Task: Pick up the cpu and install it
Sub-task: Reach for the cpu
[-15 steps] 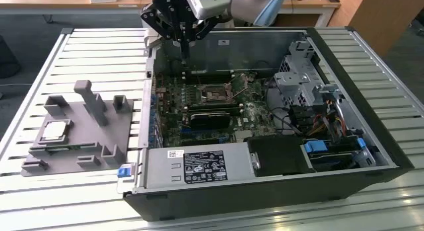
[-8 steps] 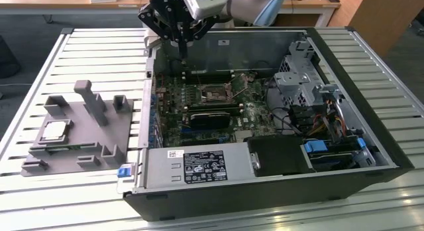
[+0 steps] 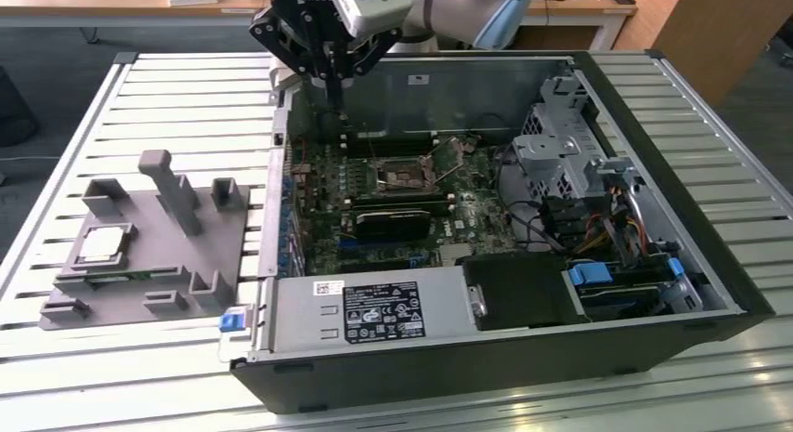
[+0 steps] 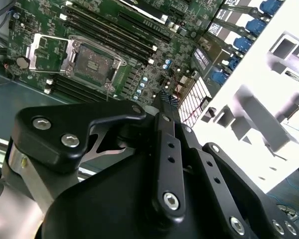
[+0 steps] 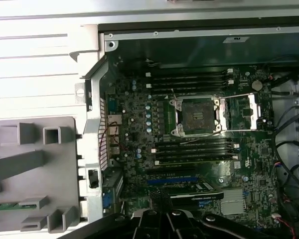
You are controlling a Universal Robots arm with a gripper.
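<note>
Zero steps done so far: hanging the gripper (image 3: 332, 102), pinched closed and gripping nothing, above the open computer case (image 3: 471, 88). Leaving the socket (image 3: 407, 176) sitting open and empty on the green board (image 3: 325, 239) inside. Leaving the cpu (image 3: 102, 244) lying flat on the grey tray (image 3: 162, 265), well apart from the gripper, beside the case, not yet picked up.

The cpu (image 3: 104, 243) is a small, flat, square chip. Its top is shiny silver-grey and its edge is pale. It lies flat with the shiny side up in a low spot on the grey tray (image 3: 162, 254), toward the exterior view's left. The tray sits on the slatted table (image 3: 74, 153), just beside the open computer case (image 3: 521, 367). The cpu is outside the case.
</note>
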